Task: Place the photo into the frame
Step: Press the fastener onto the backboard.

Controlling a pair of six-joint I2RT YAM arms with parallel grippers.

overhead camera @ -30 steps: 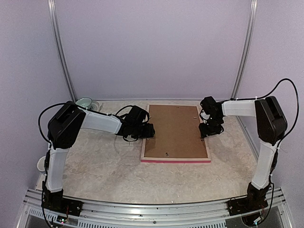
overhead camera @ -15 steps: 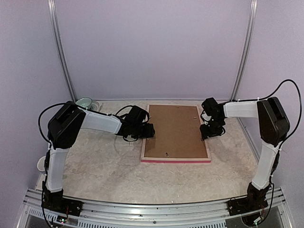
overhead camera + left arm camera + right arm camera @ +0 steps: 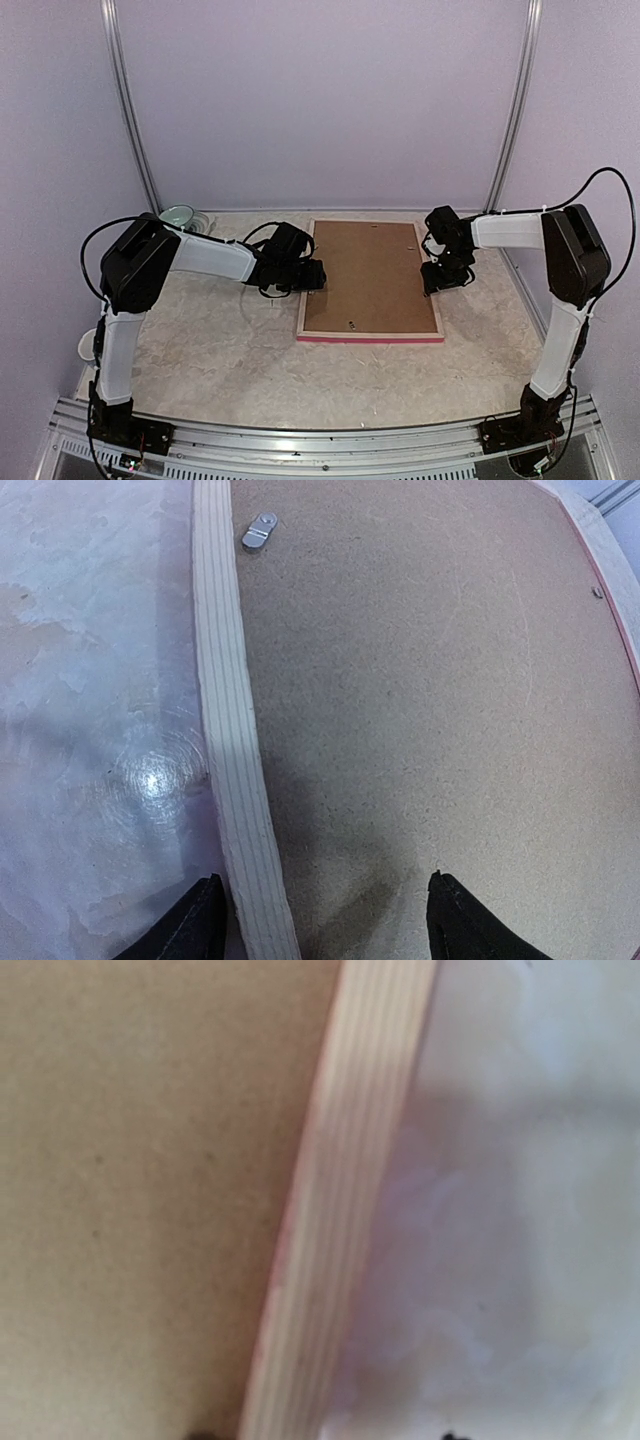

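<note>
A pale marbled tabletop (image 3: 200, 360) is recorded. At its middle lies the large rectangular frame (image 3: 372, 336), face down, its pale wood rails uppermost and a pink edge showing along the near side. A plain brown backing board (image 3: 365, 275) is seated inside the rails. The photo is not seen in any view; it is judged to lie beneath the board.

The left hand (image 3: 318, 277) is set over the left rail with its fingers apart, one on either side of it. The right hand (image 3: 430, 280) is placed likewise over the right rail, and only two dark tips show, apart and gripping nothing.

The step in hand is judged to be the closing of the back. The next move would call for the board to be pressed flat and locked.

A pale green bowl (image 3: 178, 214) stands well apart at the far left and obstructs nothing. A small metal turn clip (image 3: 259, 530) lies on the board just beside the left rail; whether it is locked cannot be told.
</note>
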